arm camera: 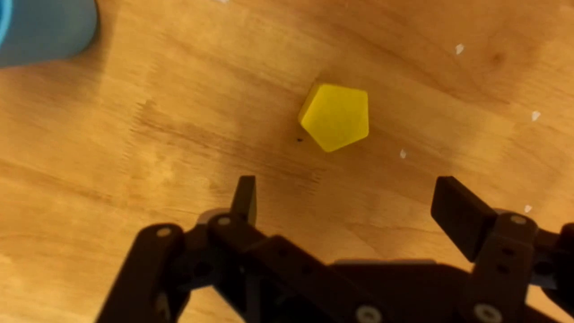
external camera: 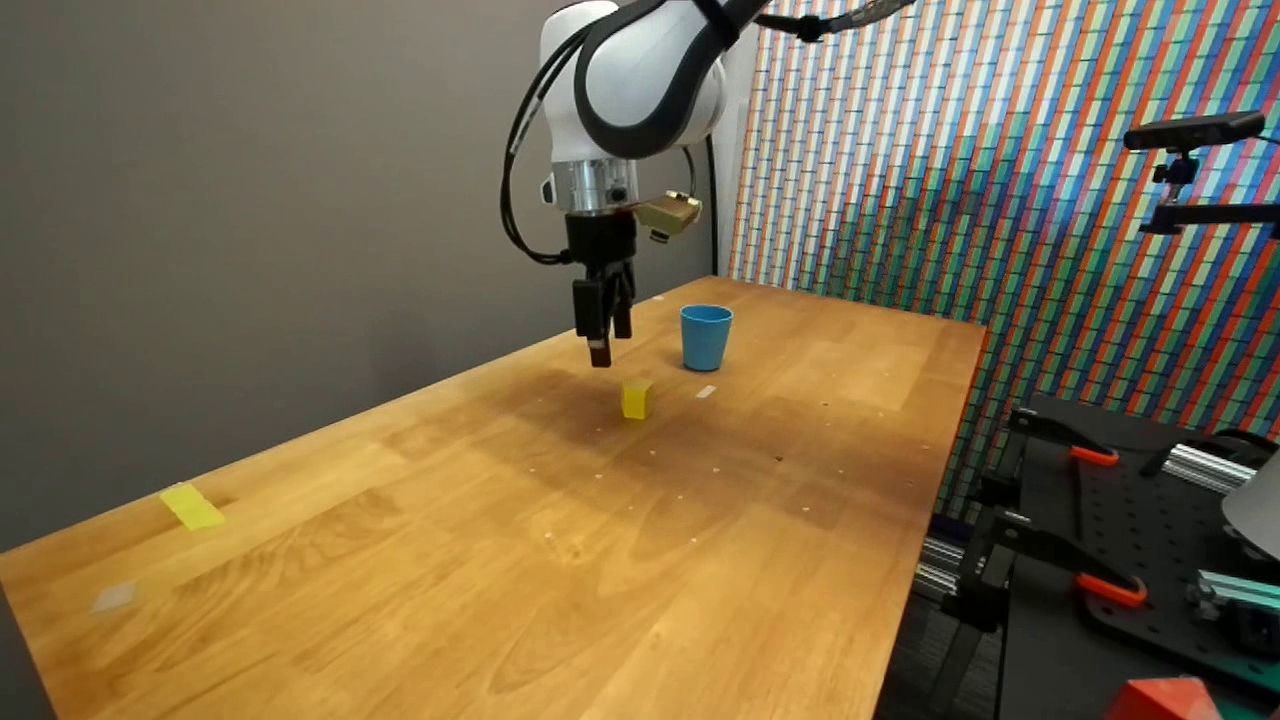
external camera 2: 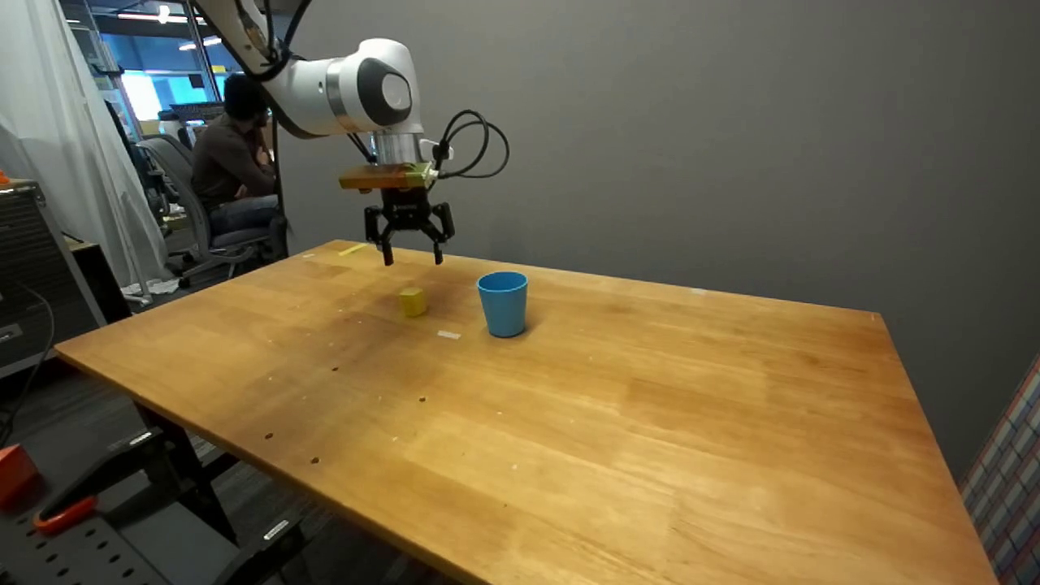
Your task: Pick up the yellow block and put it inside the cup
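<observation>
Running along a plain grey wall (external camera 2: 691, 162), my brown wooden counter (external camera 2: 691, 390) carries a flat yellow strip (external camera: 192, 506). In an exterior view I see a dark-haired person (external camera 2: 231, 162) seated beyond it, near a white curtain (external camera 2: 65, 146); a multicoloured striped wall (external camera: 1000, 200) shows in both exterior views. My yellow pentagonal block (arm camera: 338, 116) sits on the counter, near the upright, round blue cup (external camera: 705, 340) but apart from it. Above the counter, near the block, hangs my black two-fingered end effector (external camera 2: 413, 260), pointing down, fingers (arm camera: 462, 215) spread wide, holding nothing. In the wrist view the block lies beyond the fingertips, roughly midway across their gap.
</observation>
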Tool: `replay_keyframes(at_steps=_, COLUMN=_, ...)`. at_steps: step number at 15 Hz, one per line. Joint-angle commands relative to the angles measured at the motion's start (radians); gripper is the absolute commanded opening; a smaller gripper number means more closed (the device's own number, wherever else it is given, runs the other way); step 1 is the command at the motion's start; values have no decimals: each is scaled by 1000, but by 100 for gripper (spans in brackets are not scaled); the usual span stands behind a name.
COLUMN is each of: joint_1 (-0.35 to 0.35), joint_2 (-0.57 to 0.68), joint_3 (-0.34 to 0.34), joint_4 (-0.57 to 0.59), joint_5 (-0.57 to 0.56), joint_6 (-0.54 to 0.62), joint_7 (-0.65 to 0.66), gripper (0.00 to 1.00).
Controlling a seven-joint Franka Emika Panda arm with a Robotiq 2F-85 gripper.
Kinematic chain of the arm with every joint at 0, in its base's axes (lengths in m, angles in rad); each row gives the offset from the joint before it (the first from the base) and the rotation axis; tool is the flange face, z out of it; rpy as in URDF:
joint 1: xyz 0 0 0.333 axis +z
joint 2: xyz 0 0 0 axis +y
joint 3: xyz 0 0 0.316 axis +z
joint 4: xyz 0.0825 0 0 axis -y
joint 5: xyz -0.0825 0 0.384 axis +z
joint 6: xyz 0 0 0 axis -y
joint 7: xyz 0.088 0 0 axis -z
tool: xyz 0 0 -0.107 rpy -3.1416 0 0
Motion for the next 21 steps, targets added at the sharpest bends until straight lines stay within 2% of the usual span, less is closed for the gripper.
replay_keyframes(at_steps=1, joint_1=-6, joint_2=134, joint_3=-4, joint_4=187, joint_5=-3, joint_6=-80, joint_7=19, gripper=100)
replay_keyframes(at_steps=5, joint_1=-20, joint_2=167, joint_3=-18, joint_4=228, joint_5=9, joint_6=-125, joint_7=56, gripper=100)
replay_keyframes(at_steps=9, joint_1=-59, joint_2=147, joint_3=-1, joint_4=196, joint_5=65, joint_6=-207, joint_7=68, gripper=100)
replay_keyframes(at_steps=20, joint_1=-42, joint_2=136, joint_3=28, joint_4=159, joint_5=116, joint_6=-256, joint_7=108, gripper=100)
replay_keyframes(at_steps=21, joint_1=-34, joint_2=135, joint_3=20, joint_4=154, joint_5=103, joint_6=-260, joint_7=120, gripper=75)
